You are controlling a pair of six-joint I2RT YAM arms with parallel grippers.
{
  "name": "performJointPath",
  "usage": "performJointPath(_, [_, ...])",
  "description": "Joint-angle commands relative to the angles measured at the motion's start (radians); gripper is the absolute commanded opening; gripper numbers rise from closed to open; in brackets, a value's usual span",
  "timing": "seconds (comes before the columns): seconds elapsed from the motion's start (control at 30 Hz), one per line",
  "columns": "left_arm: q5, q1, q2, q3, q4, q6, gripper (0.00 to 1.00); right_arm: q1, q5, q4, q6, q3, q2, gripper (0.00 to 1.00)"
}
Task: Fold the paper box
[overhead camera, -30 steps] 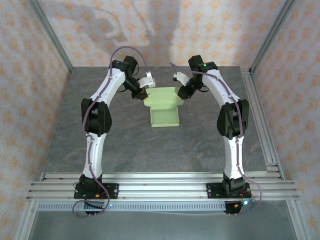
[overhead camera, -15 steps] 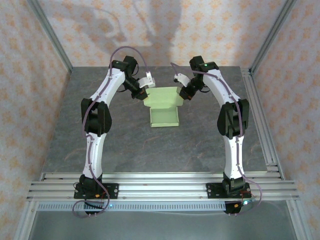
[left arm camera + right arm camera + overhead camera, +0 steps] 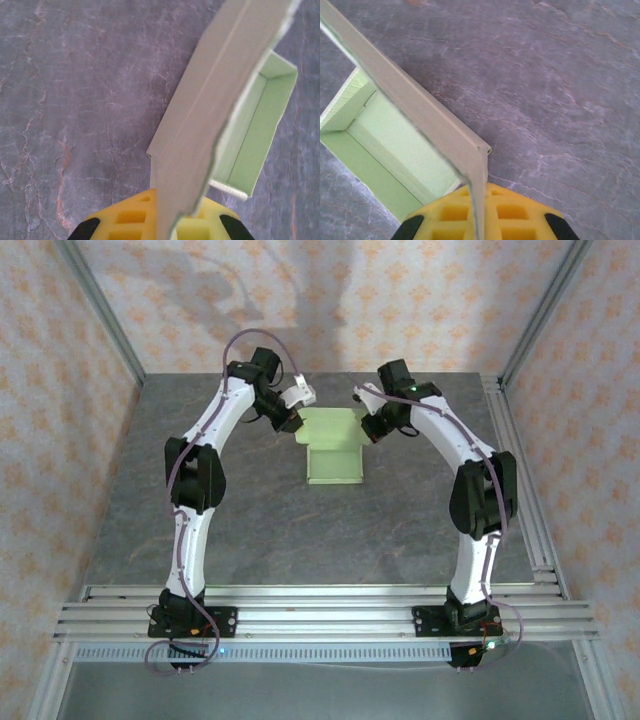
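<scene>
We hold the pale light-green thin-card paper box (image 3: 333, 465) at the table's (image 3: 250, 530) far middle. The left gripper (image 3: 167, 227) and right gripper (image 3: 477, 220) each pinch a raised side flap (yellow pads tight on card).

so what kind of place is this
Probably a robot lab test cell: left arm and right arm bolted to an aluminium rail, patterned backdrop walls in a metal frame, and a grey tabletop holding the paper box.
</scene>
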Motion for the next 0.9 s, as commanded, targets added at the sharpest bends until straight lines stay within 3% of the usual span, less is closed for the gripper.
performJointPath(0.0, [-0.124, -0.029, -0.052, 0.001, 0.056, -0.2, 0.0, 0.022, 0.111, 0.115, 0.12, -0.036, -0.07, 0.0])
performJointPath(0.37, [-0.29, -0.085, -0.066, -0.025, 0.112, -0.627, 0.0, 0.085, 0.297, 0.237, 0.403, -0.136, -0.115, 0.0])
performJointPath(0.87, [-0.435, -0.169, -0.176, -0.227, 0.363, -0.85, 0.0, 0.118, 0.426, 0.56, 0.7, -0.37, -0.214, 0.0])
